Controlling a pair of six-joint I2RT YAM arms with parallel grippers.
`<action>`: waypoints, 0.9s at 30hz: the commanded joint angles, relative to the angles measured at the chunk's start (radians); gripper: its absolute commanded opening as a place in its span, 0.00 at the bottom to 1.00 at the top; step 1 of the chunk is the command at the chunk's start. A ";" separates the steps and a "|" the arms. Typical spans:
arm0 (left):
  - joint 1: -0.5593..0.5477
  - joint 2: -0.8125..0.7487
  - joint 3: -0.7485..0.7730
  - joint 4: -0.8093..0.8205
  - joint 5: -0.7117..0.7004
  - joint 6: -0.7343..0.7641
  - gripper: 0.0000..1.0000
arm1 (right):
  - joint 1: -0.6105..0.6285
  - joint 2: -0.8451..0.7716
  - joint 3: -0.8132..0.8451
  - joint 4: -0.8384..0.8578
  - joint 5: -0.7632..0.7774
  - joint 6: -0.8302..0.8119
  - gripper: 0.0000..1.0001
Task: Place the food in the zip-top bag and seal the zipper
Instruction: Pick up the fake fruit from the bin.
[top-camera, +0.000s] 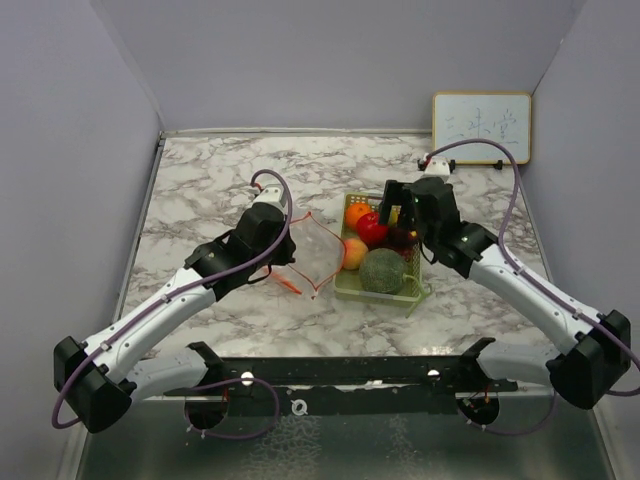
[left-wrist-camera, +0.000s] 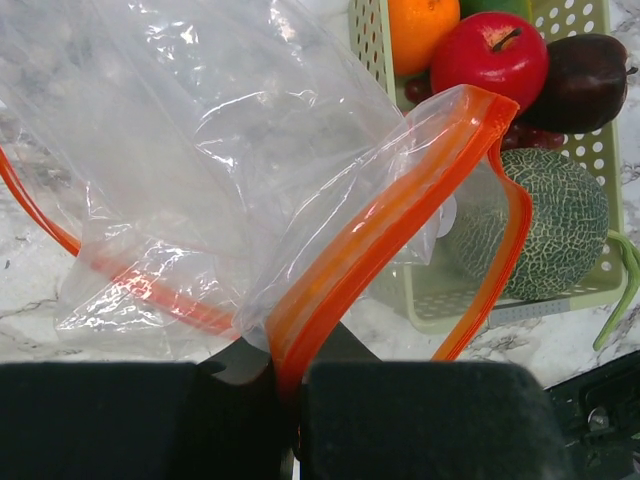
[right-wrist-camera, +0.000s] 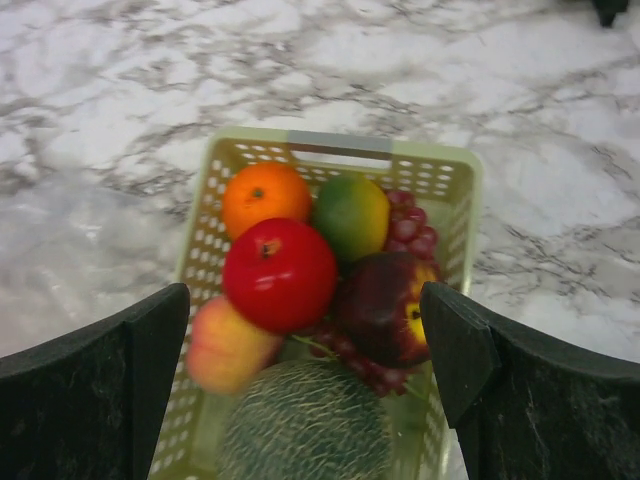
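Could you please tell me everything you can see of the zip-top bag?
The zip-top bag is clear, crinkled plastic with an orange zipper strip around its open mouth. It lies, seemingly empty, on the marble table beside the green basket, mouth toward the fruit. The left tool pinches one raised zipper edge.

Faint, illegible scrawl on whiteboard (top-camera: 481, 127)

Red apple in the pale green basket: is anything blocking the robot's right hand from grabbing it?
Nothing visible blocks it. The round red apple sits on top of the pile in the pale green perforated plastic basket, and the open right gripper hangs over it. The round orange and the dark red apple crowd its sides.
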 joint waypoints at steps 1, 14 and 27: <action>0.002 -0.031 -0.022 0.054 0.018 0.013 0.00 | -0.119 0.086 -0.025 -0.008 -0.137 0.006 1.00; 0.002 -0.043 -0.048 0.082 0.046 0.026 0.00 | -0.189 0.204 -0.076 -0.005 -0.057 0.028 0.99; 0.002 -0.024 -0.052 0.094 0.047 0.028 0.00 | -0.210 0.235 -0.154 0.051 -0.106 -0.007 0.90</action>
